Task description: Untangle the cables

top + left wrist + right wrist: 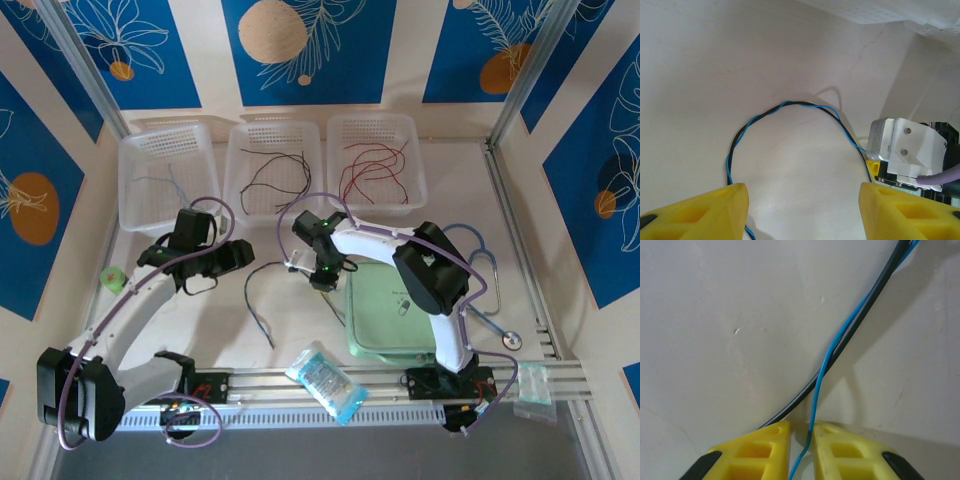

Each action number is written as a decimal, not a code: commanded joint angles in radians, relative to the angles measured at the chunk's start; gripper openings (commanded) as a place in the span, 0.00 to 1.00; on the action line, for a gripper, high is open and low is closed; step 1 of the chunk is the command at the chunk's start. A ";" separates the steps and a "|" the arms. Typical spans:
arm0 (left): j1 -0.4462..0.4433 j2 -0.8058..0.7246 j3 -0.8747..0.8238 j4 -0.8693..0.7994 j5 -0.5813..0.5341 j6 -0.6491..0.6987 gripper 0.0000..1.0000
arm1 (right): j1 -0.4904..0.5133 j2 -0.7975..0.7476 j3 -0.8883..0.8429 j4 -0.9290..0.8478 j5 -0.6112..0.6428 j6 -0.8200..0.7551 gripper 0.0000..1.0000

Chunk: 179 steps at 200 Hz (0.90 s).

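A blue cable and a black cable, twisted together, lie in a loose loop [258, 300] on the table between the two arms. In the left wrist view the twisted pair [785, 104] arcs ahead of my left gripper [802, 200], which hangs open and wide above it, holding nothing. My left gripper [240, 256] sits left of the loop's top. My right gripper [302, 268] is at the loop's right end. Its fingers [801, 427] stand almost together, with the blue cable [826, 365] running through the narrow gap. The black cable [860, 315] slips under the left finger.
Three clear baskets stand at the back: the left one [165, 135] with blue-grey wires, the middle one [275, 128] with dark ones, the right one [375, 120] with red ones. A green box [385, 320], a stethoscope [490, 275] and a plastic packet [325, 380] lie near the right arm.
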 commanded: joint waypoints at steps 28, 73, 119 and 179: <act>-0.010 -0.036 0.026 -0.037 -0.004 0.008 0.60 | -0.006 0.046 0.029 -0.022 -0.022 -0.027 0.10; -0.009 -0.048 0.038 -0.035 -0.002 0.008 0.59 | 0.002 0.020 0.021 0.016 -0.027 0.014 0.00; -0.009 -0.067 0.041 0.004 0.019 0.024 0.59 | -0.022 -0.170 -0.008 0.094 -0.098 0.089 0.00; -0.013 -0.047 0.110 0.016 0.089 0.190 0.55 | -0.052 -0.321 -0.018 0.130 -0.221 0.127 0.00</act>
